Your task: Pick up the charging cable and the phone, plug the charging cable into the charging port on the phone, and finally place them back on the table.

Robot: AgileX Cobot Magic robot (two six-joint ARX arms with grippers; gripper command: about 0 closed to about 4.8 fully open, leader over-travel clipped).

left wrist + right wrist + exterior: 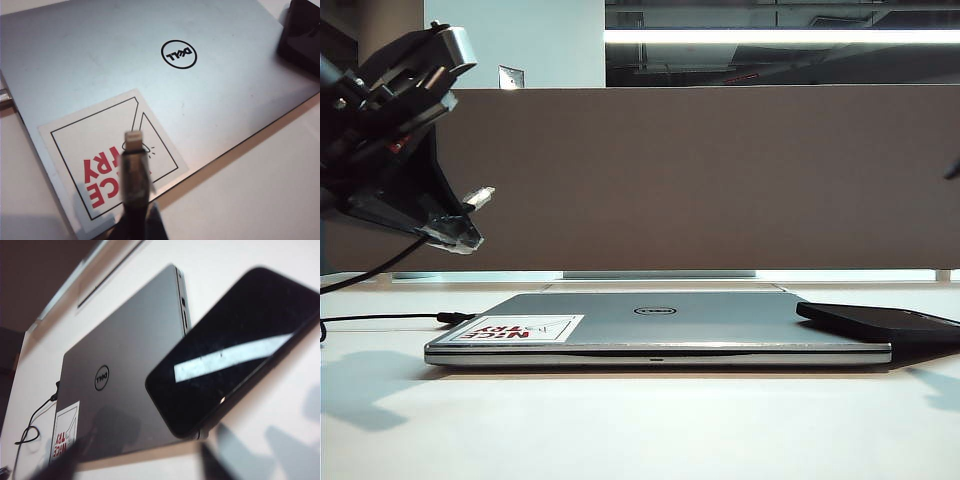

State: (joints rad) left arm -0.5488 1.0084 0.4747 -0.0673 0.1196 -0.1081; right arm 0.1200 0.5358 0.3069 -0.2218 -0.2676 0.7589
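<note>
**Cable** [380,262]: thin black cord, limp, with a small stiff silvery plug [134,139]. Your left gripper [460,215] is closed on it just behind the plug, held up in the air at the left, above and left of the laptop's [720,320] sticker [515,328] corner. The plug juts out past the fingers. The slack cord hangs down to the table [640,430] and trails off left. You should expect it to drag and tug lightly; grip it on the plug's housing, never on the cord.

**Phone** [885,322]: thin, flat, glossy black slab, probably slippery and breakable. It lies face up, one end resting on the laptop's right front corner, the other end overhanging towards the table, so it sits tilted and may rock. You would best take it across its long edges, leaving the short end with the port free. The port itself cannot be made out.

**Right gripper**: hovers over the phone; only blurred dark finger [212,465] shapes show in its wrist view, apart from each other, holding nothing. You cannot judge their exact spread.

**Room**: open white tabletop in front of the laptop and to the right of the phone. A divider [720,180] closes the back. The laptop's lid edge lies under the phone; mind it when closing.
</note>
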